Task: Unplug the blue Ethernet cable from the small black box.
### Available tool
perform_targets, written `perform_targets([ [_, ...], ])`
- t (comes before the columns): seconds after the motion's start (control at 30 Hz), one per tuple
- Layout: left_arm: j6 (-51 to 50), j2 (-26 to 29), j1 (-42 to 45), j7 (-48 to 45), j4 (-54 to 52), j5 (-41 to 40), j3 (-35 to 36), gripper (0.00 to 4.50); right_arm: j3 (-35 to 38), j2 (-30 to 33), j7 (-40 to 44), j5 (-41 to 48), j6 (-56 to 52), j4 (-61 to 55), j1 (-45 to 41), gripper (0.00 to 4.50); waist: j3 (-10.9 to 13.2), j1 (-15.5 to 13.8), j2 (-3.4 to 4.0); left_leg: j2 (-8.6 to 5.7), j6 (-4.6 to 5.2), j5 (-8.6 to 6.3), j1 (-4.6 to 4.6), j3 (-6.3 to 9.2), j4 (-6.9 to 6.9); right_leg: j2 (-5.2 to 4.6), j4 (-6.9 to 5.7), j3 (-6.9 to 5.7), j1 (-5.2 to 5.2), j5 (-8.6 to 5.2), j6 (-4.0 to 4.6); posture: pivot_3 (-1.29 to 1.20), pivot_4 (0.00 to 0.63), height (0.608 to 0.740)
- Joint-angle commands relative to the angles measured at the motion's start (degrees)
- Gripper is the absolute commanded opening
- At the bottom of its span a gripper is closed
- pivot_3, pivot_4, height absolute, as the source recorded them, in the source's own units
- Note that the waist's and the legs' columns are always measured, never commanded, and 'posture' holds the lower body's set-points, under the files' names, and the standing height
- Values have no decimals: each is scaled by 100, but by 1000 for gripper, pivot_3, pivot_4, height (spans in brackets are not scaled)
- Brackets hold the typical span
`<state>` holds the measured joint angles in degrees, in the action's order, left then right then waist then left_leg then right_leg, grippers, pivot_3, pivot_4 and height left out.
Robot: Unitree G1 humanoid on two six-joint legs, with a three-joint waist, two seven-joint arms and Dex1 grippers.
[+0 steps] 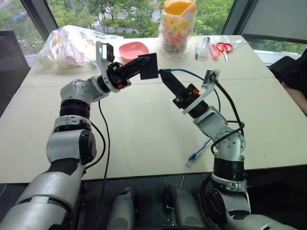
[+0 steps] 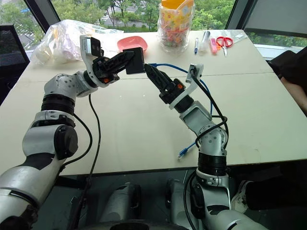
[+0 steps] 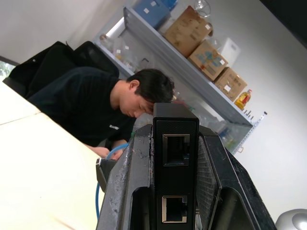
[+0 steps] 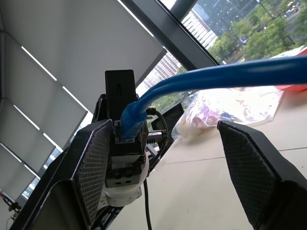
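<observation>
Left wrist view: small black box [image 3: 175, 163] upright, ports facing camera.

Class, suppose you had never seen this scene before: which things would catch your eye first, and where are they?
First, the small black box, clamped in the left gripper above the table's middle. Next, the blue Ethernet cable, between the right gripper's open jaws, its plug at the box's edge. Then the jar of colourful sweets at the far edge.

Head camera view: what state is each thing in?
Small flat matte-black plastic box: held aloft in left gripper.
Thin bright-blue Ethernet cable: apparently plugged into box, other end loose on table.
Left gripper: shut on box.
Right gripper: open, fingers astride cable.
Clear plastic jar: orange lid on.
</observation>
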<state>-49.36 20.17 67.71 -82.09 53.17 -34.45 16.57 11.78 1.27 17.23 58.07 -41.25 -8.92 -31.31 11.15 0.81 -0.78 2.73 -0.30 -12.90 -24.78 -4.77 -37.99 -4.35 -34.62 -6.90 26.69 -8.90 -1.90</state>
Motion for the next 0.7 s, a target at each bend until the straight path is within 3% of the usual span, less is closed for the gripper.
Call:
perform_targets([
  [0.03, 75, 63, 81, -23, -71, -84, 58, 492, -18, 19, 76, 55, 91, -119, -30, 3613, 0, -1, 0, 0, 0, 0, 0, 0, 0, 0, 0, 0, 0, 0, 0, 0, 150, 740],
  [0.07, 73, 60, 80, -20, -77, -87, 58, 492, -25, 20, 81, 55, 94, -120, -31, 3613, 0, 0, 0, 0, 0, 0, 0, 0, 0, 0, 0, 0, 0, 0, 0, 0, 150, 740],
  [0.13, 65, 52, 73, -18, -95, -92, 53, 492, -49, 34, 94, 42, 89, -127, -30, 3091, 0, 0, 0, 0, 0, 0, 0, 0, 0, 0, 0, 0, 0, 0, 0, 0, 150, 740],
  [0.23, 57, 39, 53, -14, -119, -93, 42, 492, -95, 57, 135, 27, 83, -146, -23, 1809, 0, 0, 0, 0, 0, 0, 0, 0, 0, 0, 0, 0, 0, 0, 0, 0, 150, 740],
  [0.3, 62, 32, 43, 2, -123, -90, 37, 492, -131, 63, 148, -12, 97, -140, -27, 1809, 0, -1, 0, 1, 0, 0, 0, 0, 0, 0, 0, 0, 0, 0, 0, 0, 150, 740],
  [0.33, 66, 30, 44, 9, -119, -90, 38, 492, -131, 60, 140, -16, 108, -126, -35, 1301, 0, 0, 0, 0, 0, 0, 0, 0, 0, 0, 0, 0, 0, 0, 0, 0, 150, 740],
  [0.37, 69, 29, 46, 14, -116, -89, 39, 492, -124, 51, 127, -12, 120, -112, -43, 1301, 0, -1, 0, 0, 0, 0, 0, 0, 0, 0, 0, 0, 0, 0, 0, 0, 150, 740],
  [0.47, 75, 35, 46, 26, -114, -94, 44, 492, -109, 49, 131, -8, 136, -97, -55, 92, 0, 0, 0, 1, 0, 0, 0, 0, 0, 0, 1, 0, 0, 0, 0, 0, 150, 740],
  [0.7, 122, 276, 33, 81, -34, -79, 138, 492, 296, 206, 38, -18, 369, 86, 0, 28, 0, -1, 0, 1, 0, 0, 0, 0, 0, 0, 3, -1, -1, 0, 0, 0, 150, 740],
])
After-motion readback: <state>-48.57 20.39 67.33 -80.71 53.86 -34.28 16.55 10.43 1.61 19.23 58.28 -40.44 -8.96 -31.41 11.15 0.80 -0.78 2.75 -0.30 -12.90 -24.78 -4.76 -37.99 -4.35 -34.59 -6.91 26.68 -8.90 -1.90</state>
